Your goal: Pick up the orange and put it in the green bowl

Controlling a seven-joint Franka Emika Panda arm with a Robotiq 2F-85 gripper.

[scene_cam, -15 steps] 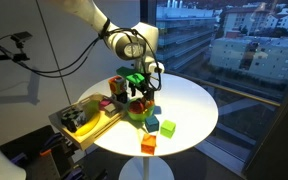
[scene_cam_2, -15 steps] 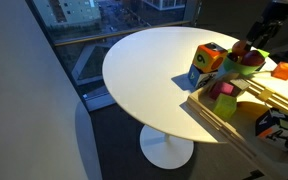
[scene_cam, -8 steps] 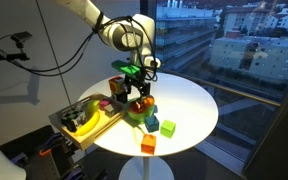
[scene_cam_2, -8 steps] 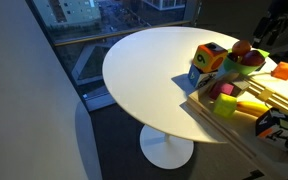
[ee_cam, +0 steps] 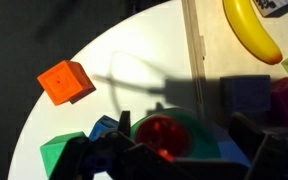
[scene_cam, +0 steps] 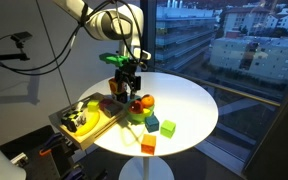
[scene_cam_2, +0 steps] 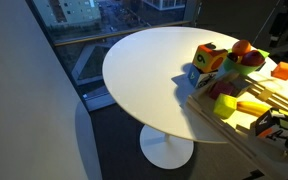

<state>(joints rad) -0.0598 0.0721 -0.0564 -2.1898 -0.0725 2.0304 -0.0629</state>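
The small, smooth orange fruit (scene_cam: 147, 102) appears to rest in the shallow, round lime-green bowl (scene_cam: 142, 117) on the round white tabletop (scene_cam: 189, 100). A round red fruit (scene_cam: 136, 105) touches it at its 9 o'clock. The black end effector (scene_cam: 130, 90) hangs at the bowl's 11 o'clock, its fingers spread apart and holding nothing.

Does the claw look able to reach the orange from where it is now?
Likely yes. The claw hangs open above the green bowl, and the orange sits uncovered beside the red fruit, with nothing over it.
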